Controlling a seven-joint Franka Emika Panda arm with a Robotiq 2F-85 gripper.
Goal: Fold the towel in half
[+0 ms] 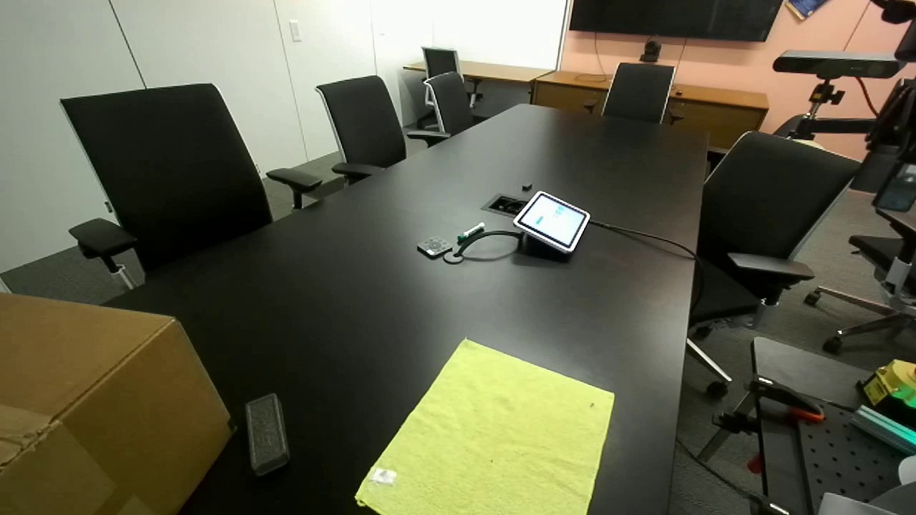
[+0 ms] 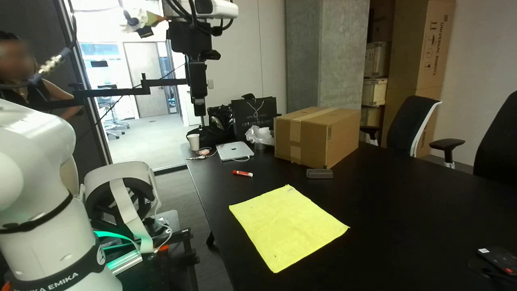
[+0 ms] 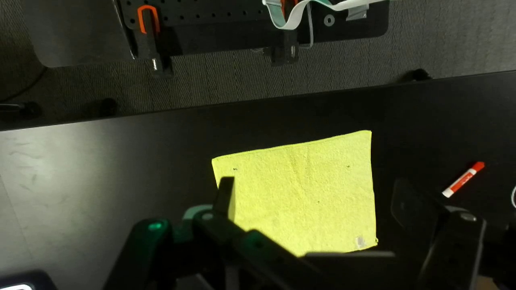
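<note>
The pale yellow-green towel (image 1: 494, 436) lies flat and unfolded on the dark table, its near end cut off in this exterior view. The whole towel (image 2: 286, 226) shows in an exterior view, and it also shows in the wrist view (image 3: 306, 193), with a whitish tag at one corner. My gripper (image 3: 318, 201) is open and empty, its fingers wide apart. In the wrist view the left finger covers part of the towel's edge. In an exterior view the gripper (image 2: 199, 106) points down, well above the table and apart from the towel.
A cardboard box (image 2: 307, 137) and dark eraser (image 2: 319, 173) stand beyond the towel. A red marker (image 2: 242, 173) and laptop (image 2: 235, 151) lie near the table edge. A tablet (image 1: 552, 220) with a cable stands farther along the table (image 1: 343, 343). Chairs surround it.
</note>
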